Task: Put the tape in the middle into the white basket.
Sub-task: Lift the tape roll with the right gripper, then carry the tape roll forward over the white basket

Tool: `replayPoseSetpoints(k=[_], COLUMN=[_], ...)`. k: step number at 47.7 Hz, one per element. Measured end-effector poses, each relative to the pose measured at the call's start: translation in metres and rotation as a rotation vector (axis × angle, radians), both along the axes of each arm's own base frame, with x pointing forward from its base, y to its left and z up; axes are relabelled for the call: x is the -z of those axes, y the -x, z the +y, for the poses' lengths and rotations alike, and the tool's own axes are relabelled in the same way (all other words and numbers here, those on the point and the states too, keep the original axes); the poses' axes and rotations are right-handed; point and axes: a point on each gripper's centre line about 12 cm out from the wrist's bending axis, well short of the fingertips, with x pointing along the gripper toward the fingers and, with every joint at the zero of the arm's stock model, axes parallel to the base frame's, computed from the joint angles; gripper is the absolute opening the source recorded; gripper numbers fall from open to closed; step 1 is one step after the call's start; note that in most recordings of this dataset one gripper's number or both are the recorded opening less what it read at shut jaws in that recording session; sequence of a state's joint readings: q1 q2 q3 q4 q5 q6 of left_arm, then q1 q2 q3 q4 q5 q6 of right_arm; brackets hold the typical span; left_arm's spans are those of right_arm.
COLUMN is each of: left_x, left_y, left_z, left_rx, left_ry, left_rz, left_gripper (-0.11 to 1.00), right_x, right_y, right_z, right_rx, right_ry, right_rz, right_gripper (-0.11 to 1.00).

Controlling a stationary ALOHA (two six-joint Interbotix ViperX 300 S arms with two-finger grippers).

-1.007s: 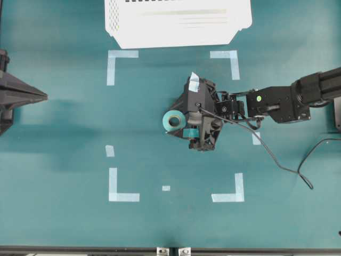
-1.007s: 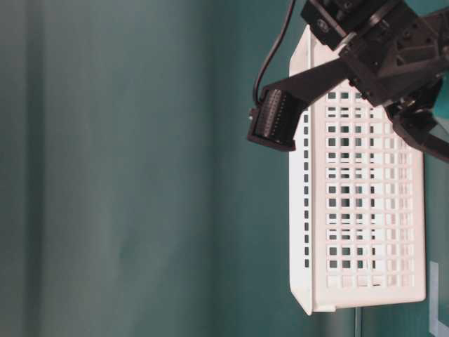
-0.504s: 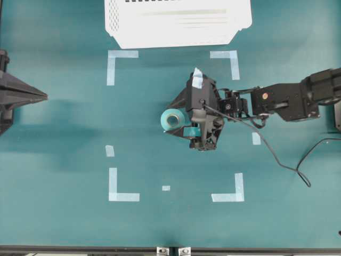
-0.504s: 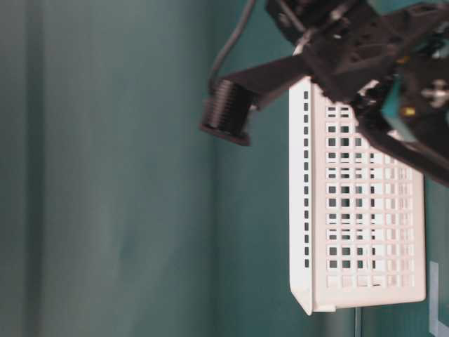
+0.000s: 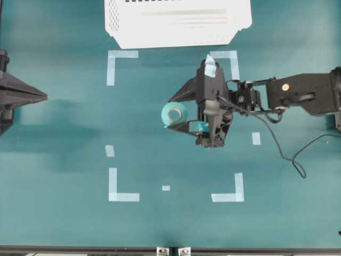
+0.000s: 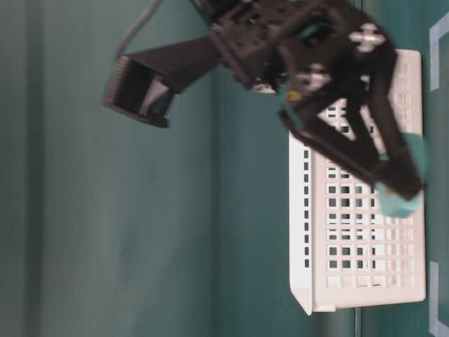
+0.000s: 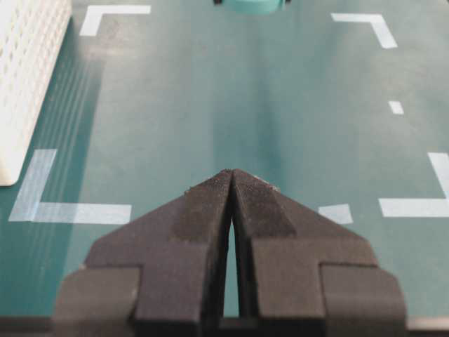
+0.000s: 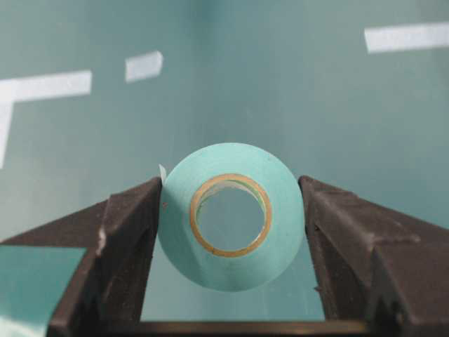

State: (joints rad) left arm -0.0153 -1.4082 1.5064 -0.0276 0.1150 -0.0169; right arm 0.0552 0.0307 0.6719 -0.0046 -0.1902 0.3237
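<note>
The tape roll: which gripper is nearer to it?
Right. The right gripper is clamped on the tape roll, one finger each side. The left gripper is shut, well back, with the roll far ahead of it.

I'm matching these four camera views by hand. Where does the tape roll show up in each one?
Overhead: the tape, centre, held at the right gripper.
Table-level: right side, mid-height, blurred, against the white basket.
Left wrist: a sliver at the top edge, beyond the shut left gripper.
Right wrist: centre, clamped between the fingers.
Shared landmark: the pale-blue corner strips on the table.
</note>
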Motion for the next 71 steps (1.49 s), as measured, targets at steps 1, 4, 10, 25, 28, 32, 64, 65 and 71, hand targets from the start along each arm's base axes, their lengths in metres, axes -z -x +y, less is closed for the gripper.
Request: replayPoseSetpoints(k=[1, 4, 10, 25, 28, 32, 64, 65, 71], left_x=[0.001, 0.001, 0.001, 0.000, 0.000, 0.000, 0.000, 0.001, 0.000], left_y=[0.000, 0.000, 0.000, 0.000, 0.000, 0.000, 0.000, 0.000, 0.000], left_z=[0.000, 0.000, 0.000, 0.000, 0.000, 0.000, 0.000, 0.000, 0.000], left_rx=[0.000, 0.000, 0.000, 0.000, 0.000, 0.000, -0.002, 0.000, 0.000], left_ry=[-0.002, 0.000, 0.000, -0.002, -0.002, 0.000, 0.000, 0.000, 0.000], left_rz=[0.002, 0.002, 0.002, 0.002, 0.002, 0.000, 0.000, 0.002, 0.000], left_gripper=[-0.11, -0.11, -0.11, -0.11, -0.11, -0.11, -0.11, -0.11, -0.11], right_x=[-0.002, -0.009, -0.021, -0.050, -0.053, -0.054, -0.053, -0.052, -0.052], right_y=[0.000, 0.001, 0.004, 0.013, 0.014, 0.014, 0.021, 0.023, 0.026], right_z=[0.000, 0.000, -0.003, -0.008, -0.008, -0.009, -0.094, -0.098, -0.116], right_rx=[0.000, 0.000, 0.008, 0.017, 0.018, 0.019, 0.207, 0.215, 0.253], right_ry=[0.000, -0.001, -0.002, -0.001, -0.003, -0.001, 0.067, 0.071, 0.087], right_rz=[-0.003, -0.017, -0.034, -0.087, -0.094, -0.092, -0.082, -0.080, -0.078], right_gripper=[0.67, 0.67, 0.67, 0.67, 0.67, 0.67, 0.67, 0.67, 0.67])
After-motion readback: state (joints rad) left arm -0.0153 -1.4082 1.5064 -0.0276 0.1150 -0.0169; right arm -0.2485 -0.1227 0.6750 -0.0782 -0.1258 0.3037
